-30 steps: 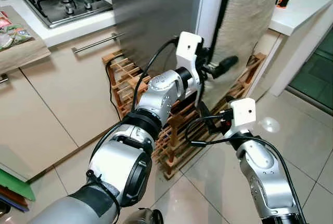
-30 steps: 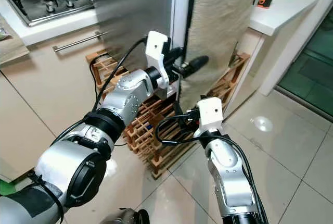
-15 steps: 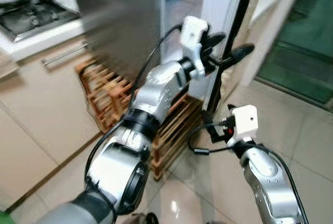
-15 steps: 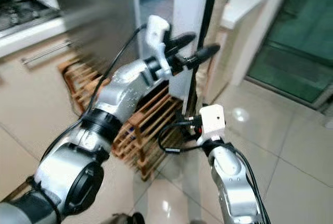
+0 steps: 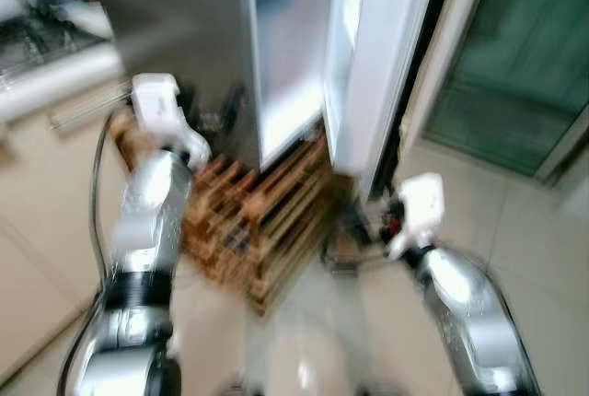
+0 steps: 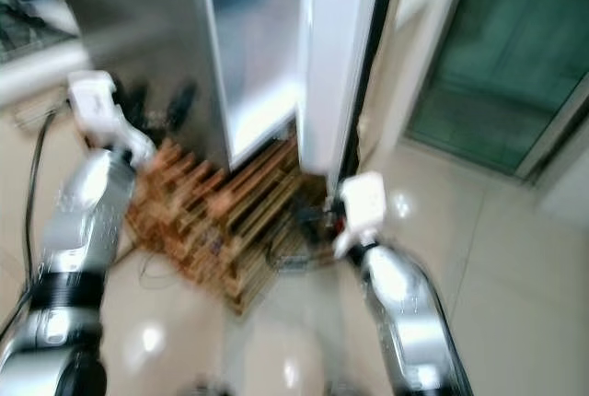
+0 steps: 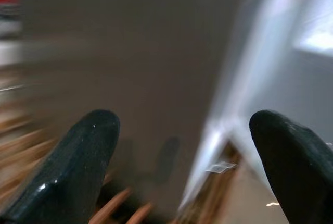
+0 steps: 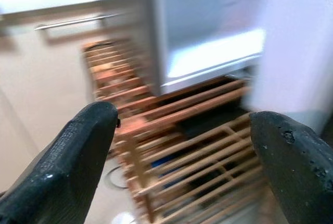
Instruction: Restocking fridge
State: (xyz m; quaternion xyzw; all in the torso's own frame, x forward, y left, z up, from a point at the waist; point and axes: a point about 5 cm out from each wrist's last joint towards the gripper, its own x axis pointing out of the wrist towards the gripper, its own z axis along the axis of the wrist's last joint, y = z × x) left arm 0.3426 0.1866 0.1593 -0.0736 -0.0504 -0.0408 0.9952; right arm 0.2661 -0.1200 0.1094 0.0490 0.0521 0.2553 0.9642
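The picture is blurred by motion. The steel fridge (image 5: 175, 18) stands ahead with its white door (image 5: 377, 64) swung open to the right, showing a pale interior (image 5: 287, 37). My left gripper (image 7: 182, 125) is open and empty, held beside the fridge's steel side wall, left of the opening. Low by the foot of the open door, my right gripper (image 8: 182, 114) is open and empty too, facing the fridge's lower edge. I cannot make out any items inside the fridge.
A wooden slatted rack (image 5: 258, 230) sits on the floor under and in front of the fridge, with cables near it. A counter and beige cabinets (image 5: 37, 92) run along the left. A dark green glass door (image 5: 515, 64) lies to the right, beyond glossy floor tiles.
The fridge door has swung from nearly closed to wide open. My left gripper has left the door edge and drawn back left to the steel side. The camera has swung too.
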